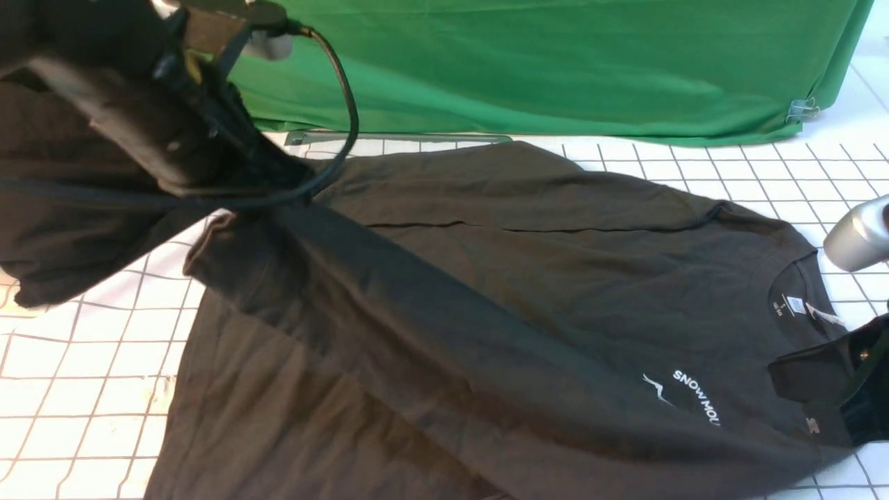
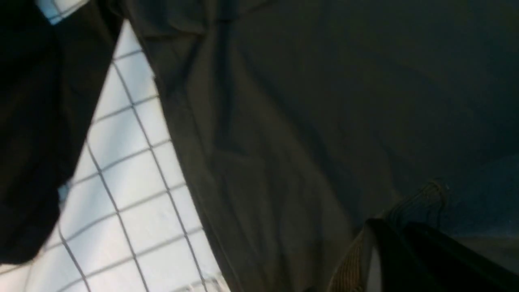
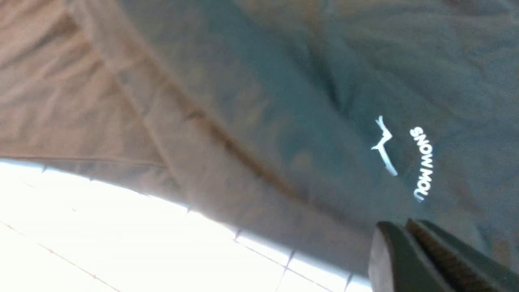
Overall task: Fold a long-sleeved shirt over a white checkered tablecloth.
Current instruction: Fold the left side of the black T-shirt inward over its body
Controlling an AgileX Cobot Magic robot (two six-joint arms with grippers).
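Charcoal knit sat pinched in the closed jaws of the left gripper [image 2: 391, 227], a sleeve of the long-sleeved shirt [image 1: 486, 292] rising taut to them from the body spread below. The right gripper [image 3: 399, 227] had its jaws pressed together just beside the white print [image 3: 421, 162]; whether cloth lay between them I couldn't tell. Beneath both lay the white checkered tablecloth [image 1: 76, 389], with a green cloth [image 1: 555, 62] beyond.
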